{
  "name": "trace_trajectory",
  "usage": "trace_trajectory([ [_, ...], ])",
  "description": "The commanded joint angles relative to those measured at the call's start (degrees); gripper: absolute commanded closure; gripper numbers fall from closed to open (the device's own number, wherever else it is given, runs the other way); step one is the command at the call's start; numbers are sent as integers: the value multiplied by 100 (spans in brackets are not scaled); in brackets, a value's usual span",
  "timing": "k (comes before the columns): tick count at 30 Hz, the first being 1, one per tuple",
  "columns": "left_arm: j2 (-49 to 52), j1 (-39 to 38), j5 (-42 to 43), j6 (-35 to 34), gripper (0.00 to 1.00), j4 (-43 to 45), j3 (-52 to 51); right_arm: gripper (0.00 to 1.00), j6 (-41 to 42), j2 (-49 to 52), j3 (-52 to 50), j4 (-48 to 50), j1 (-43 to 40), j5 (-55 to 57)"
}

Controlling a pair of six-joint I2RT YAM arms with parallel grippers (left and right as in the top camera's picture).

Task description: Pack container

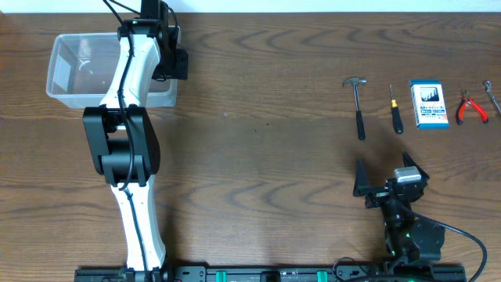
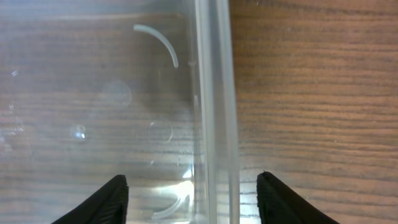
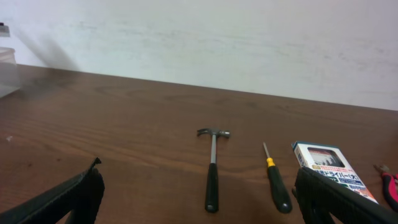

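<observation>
The clear plastic container stands at the table's far left, and I see nothing inside it. My left gripper hangs over the container's right wall, one finger inside the tub and one outside. Its jaws stand apart and neither finger touches the wall. In the overhead view the left arm covers the right part of the container. My right gripper is raised near the front right, wide open and holding nothing. It faces the row of tools, with its fingers at the edges of the right wrist view.
Far right on the table lie a hammer, a black-handled screwdriver, a small blue-and-white box and red-handled pliers. Another tool is cut off by the right edge. Bare wood lies between the container and the tools.
</observation>
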Motion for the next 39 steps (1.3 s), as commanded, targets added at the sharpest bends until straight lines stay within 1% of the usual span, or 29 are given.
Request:
trace_trajectory([
  [1, 90, -15, -70, -4, 47, 28, -26, 1, -50, -31, -11, -24, 55, 11],
  [5, 90, -15, -68, -7, 58, 44, -26, 1, -50, -31, -11, -24, 55, 11],
  [7, 90, -15, -68, -7, 61, 42, -26, 1, -50, -31, -11, -24, 55, 11],
  [19, 39, -15, -72, -4, 62, 44, 63, 1, -50, -31, -11, -24, 55, 11],
  [24, 35, -15, -70, -7, 76, 42, 118, 1, -50, -31, -11, -24, 55, 11],
  [26, 35, -15, -70, -7, 79, 37, 120, 1, -50, -31, -11, -24, 55, 11],
  [39, -15, -15, -70, -4, 81, 37, 164, 1, -50, -31, -11, -24, 55, 11],
])
